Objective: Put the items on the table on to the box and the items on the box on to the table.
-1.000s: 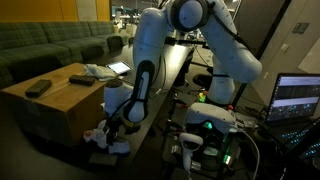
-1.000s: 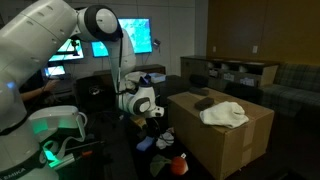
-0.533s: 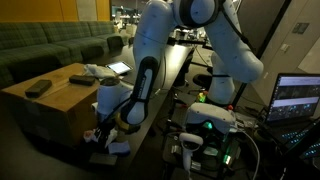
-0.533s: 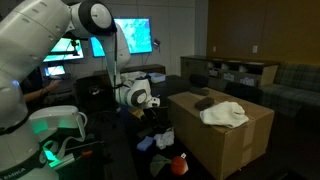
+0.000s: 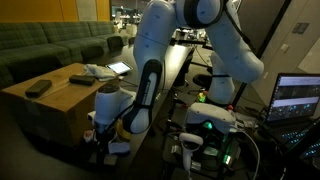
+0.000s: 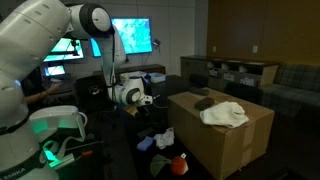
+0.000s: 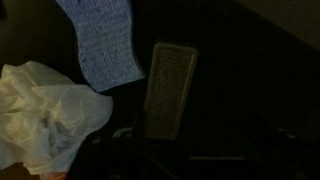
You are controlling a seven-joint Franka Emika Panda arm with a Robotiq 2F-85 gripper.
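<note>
On the bench [image 7: 255,60] beside the box [image 5: 45,100], the tool [image 5: 103,133] has risen a little, jaws wide and empty, over a dark block [image 7: 170,90], blue sponge [image 7: 105,40] and white wrapper [image 7: 45,110]. First pick looks close.

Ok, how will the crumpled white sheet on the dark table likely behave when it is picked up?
The crumpled white sheet shows soft folds, so it is probably floppy and would sag from the jaws. It looks thin, so likely light. Its edge lies close to the blue sponge, which might get dragged along.
</note>
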